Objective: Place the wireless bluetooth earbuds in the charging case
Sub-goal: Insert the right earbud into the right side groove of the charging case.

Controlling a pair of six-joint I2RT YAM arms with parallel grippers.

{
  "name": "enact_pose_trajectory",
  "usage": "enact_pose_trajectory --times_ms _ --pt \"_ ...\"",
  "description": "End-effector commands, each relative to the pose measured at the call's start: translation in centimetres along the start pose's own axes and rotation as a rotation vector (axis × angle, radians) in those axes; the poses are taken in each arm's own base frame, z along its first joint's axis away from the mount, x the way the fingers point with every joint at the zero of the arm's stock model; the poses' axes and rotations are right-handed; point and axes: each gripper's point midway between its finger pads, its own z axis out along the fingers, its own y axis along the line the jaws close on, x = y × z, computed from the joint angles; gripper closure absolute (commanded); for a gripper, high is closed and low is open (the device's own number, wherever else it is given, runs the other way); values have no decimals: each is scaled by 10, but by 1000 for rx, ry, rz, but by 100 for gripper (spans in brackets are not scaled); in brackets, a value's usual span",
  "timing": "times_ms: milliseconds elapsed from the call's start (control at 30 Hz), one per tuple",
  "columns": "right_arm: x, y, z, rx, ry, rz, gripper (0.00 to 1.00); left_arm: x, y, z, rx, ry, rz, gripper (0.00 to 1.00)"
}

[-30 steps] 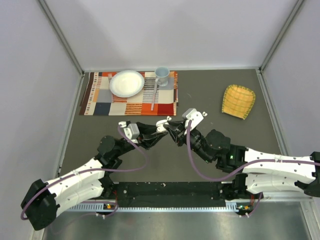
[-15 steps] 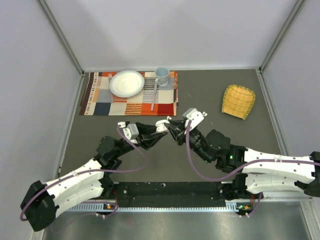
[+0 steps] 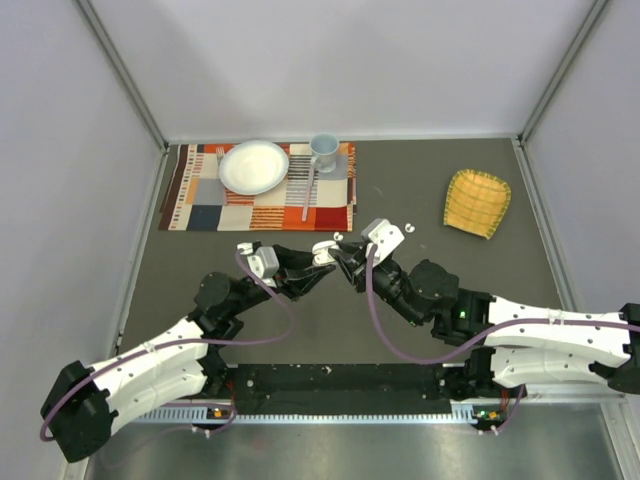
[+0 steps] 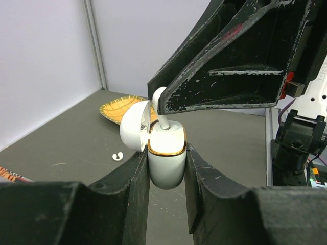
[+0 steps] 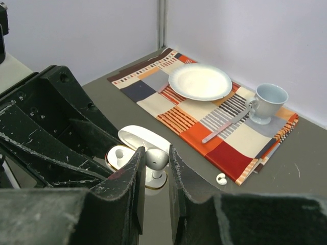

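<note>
My left gripper (image 4: 167, 159) is shut on the charging case (image 4: 166, 163), a white case with a gold rim held upright above the table, its lid (image 4: 134, 126) swung open. My right gripper (image 5: 156, 153) is shut on one white earbud (image 5: 156, 159). Its stem points down into a socket of the case (image 5: 153, 179). In the top view both grippers meet mid-table, left (image 3: 316, 264) and right (image 3: 341, 256). A small white shape (image 5: 118, 152) shows in the other socket; I cannot tell what it is. Another tiny white curved piece (image 5: 221, 178) lies loose on the table.
A striped placemat (image 3: 215, 205) lies at the back left with a white plate (image 3: 253, 165), a pale blue cup (image 3: 323, 150) and a knife (image 3: 309, 185) on it. A yellow woven dish (image 3: 477, 200) sits at the back right. Walls enclose the table.
My right gripper has hardly moved, with the earbud still at the case. The left arm has held still.
</note>
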Motion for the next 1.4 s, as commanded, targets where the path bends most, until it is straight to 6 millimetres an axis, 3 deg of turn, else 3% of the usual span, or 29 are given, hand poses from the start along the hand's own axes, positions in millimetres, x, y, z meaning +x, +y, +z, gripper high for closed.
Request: enact_pose_trajectory --times_ms 0,300,633,867,933,967,1067,1167,1367 --pt "17 11 -2 -51 64 -60 100 -35 4 3 -27 -114 36 100" --pt "28 12 -5 -36 85 -124 100 -34 8 3 -45 -112 34 100" --pt "25 6 -5 -12 87 -162 100 -33 8 3 -52 -111 33 100" --pt "30 14 -4 -44 108 -155 99 -32 8 4 -48 -109 33 100" --pt "28 15 -3 -37 115 -124 92 -31 9 4 -49 -106 32 100" --pt "31 15 -3 -34 129 -120 82 -31 8 4 -48 -104 31 100" --pt "25 16 -2 -26 128 -70 72 -30 8 3 -47 -103 29 100" --pt "16 15 -3 -14 106 -15 52 -29 8 3 -47 -101 28 100" --pt "-29 6 -14 3 -49 172 25 -28 8 2 -50 -99 26 100"
